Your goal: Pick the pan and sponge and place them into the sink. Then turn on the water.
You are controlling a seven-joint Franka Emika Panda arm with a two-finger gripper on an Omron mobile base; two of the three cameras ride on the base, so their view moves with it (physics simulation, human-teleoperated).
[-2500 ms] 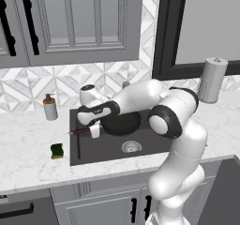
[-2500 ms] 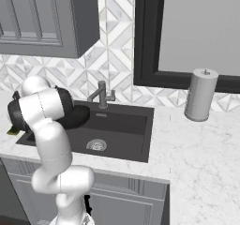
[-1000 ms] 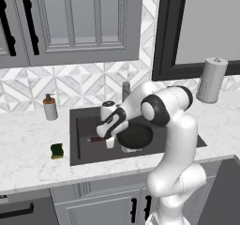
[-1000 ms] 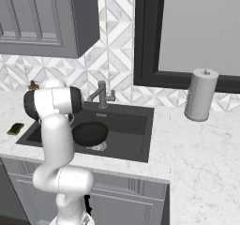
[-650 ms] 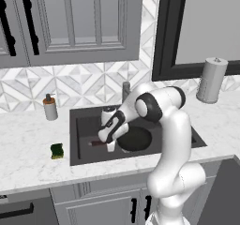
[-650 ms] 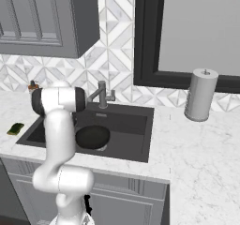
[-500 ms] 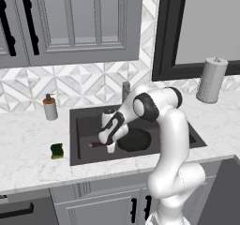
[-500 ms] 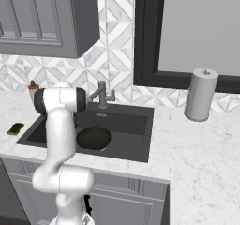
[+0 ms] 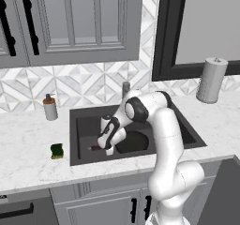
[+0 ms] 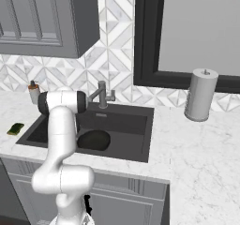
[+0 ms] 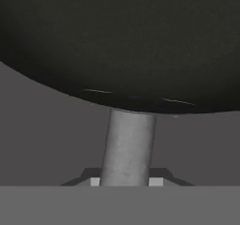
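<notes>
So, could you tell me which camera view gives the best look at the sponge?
The left base view: the sponge lies in plain sight on the white counter, left of the sink, its green top and yellow side both visible. The right base view shows it smaller, near the picture's left edge.

Both base views overlook the sink (image 9: 79, 121) from the front, at slightly different angles.

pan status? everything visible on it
The pan is round, matte black, lying flat on the floor of the sink, over the drain area. Its long handle points left toward the tool, running between the two fingertips. In the hand view the handle looks grey and cylindrical, joining the dark rim.
</notes>
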